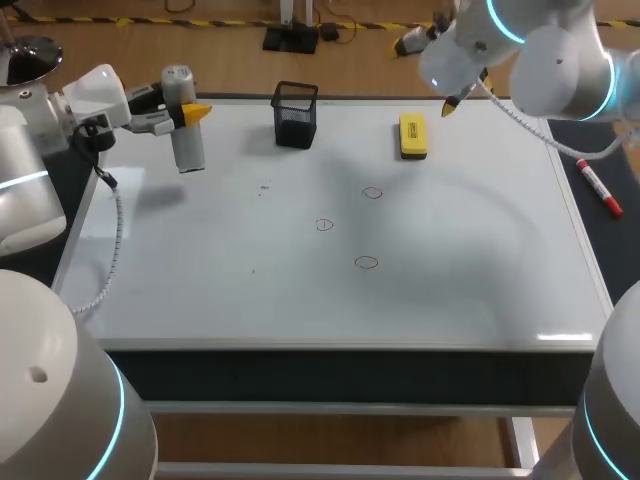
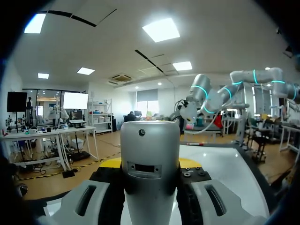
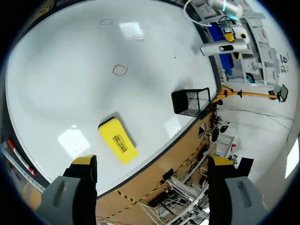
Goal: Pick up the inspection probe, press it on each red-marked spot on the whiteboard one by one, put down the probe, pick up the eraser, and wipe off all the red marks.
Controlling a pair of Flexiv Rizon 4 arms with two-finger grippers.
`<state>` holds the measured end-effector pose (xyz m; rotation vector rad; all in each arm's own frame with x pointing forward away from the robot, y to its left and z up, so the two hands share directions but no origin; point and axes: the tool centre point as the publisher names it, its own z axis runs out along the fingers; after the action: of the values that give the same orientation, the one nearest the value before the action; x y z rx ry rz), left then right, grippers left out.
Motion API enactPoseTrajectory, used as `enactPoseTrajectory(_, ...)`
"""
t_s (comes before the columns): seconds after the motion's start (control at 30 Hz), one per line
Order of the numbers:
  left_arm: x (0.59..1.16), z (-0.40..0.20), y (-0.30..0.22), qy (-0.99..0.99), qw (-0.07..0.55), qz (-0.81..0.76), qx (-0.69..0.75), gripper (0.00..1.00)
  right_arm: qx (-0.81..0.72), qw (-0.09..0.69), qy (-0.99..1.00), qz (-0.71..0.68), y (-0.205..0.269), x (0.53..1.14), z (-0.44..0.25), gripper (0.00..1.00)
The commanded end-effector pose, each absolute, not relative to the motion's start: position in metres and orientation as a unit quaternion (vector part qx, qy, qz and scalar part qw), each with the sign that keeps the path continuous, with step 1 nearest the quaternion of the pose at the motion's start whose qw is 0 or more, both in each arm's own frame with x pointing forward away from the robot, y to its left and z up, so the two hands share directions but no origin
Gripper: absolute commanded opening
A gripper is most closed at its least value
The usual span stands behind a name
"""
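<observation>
Red marks (image 1: 372, 193) (image 1: 324, 225) (image 1: 366, 263) stand whole on the board (image 1: 200, 280), so the wiping is not done; the pick-up is done, for the left gripper (image 1: 190, 113) is clenched on the probe (image 1: 186, 145), its fingers pressing the silver barrel from both sides in the left wrist view; the pictures do not show whether any mark has been pressed yet, so I judge the pressing, the put-down and all the eraser work remain; the probe hangs tip-down from that gripper, off the board's surface, with the three marks well apart from it, out across the board toward the other arm; the right gripper (image 3: 151, 161) is released and holds nothing, fingers wide apart; the eraser (image 3: 118, 140) lies flat on the board below and just ahead of it, nearer one finger, untouched; the mesh basket (image 1: 296, 114) stands between the two grippers.
</observation>
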<state>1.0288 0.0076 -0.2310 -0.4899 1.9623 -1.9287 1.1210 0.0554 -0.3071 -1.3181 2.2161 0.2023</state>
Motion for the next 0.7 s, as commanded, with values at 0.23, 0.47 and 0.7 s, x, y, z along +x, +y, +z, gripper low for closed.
enactPoseTrajectory(0.23, 1.029, -0.231, 0.007, 0.690, 0.174, -0.681, -0.172, 0.00, -0.731, 0.094, 0.675, -0.034, 0.049, 1.133, -0.338, 1.00)
enactPoseTrajectory(0.47, 1.029, -0.231, 0.007, 0.690, 0.174, -0.681, -0.172, 0.00, -0.765, 0.041, 0.642, -0.029, 0.044, 1.134, -0.351, 1.00)
enactPoseTrajectory(0.7, 1.029, -0.231, 0.007, 0.690, 0.174, -0.681, -0.172, 0.00, -0.775, 0.003, 0.630, -0.048, 0.041, 1.139, -0.357, 1.00)
